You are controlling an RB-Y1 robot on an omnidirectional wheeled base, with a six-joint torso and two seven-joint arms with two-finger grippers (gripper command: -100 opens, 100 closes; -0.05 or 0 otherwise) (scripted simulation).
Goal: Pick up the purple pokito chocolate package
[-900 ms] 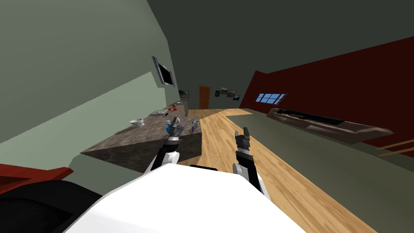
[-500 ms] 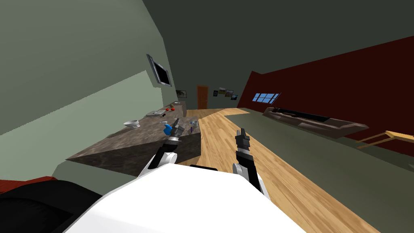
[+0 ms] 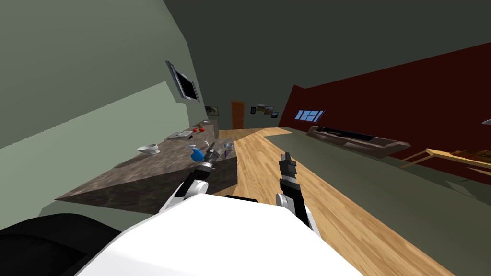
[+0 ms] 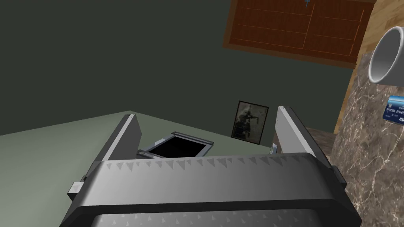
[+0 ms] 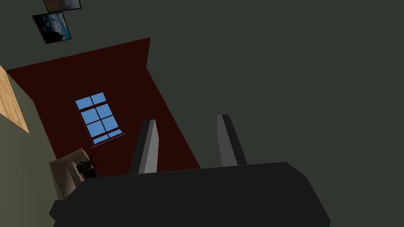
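A small purple thing (image 3: 225,153), the likely chocolate package, lies on the marble-topped counter (image 3: 144,175) near its far right end, beside a white mug (image 3: 229,144). My left gripper (image 3: 212,147) is raised over the counter just left of the purple thing, between it and a blue object (image 3: 195,155). In the left wrist view the left gripper (image 4: 206,113) is open and empty, with the mug (image 4: 388,55) and a blue card-like pack (image 4: 394,108) off to one side. My right gripper (image 3: 287,156) hangs over the wooden floor; its fingers (image 5: 150,146) stand apart with nothing between them.
A white bowl (image 3: 147,149) and red items (image 3: 199,128) sit farther along the counter. A wooden floor strip (image 3: 268,158) runs ahead to a door (image 3: 237,114). A long brown sofa (image 3: 355,140) lines the dark red wall, and a wooden table (image 3: 450,155) stands at the right.
My view has swung, so the counter has slid left and the wooden table has come in at the right. The right gripper's fingers look a little closer together. Both arms are about where they were.
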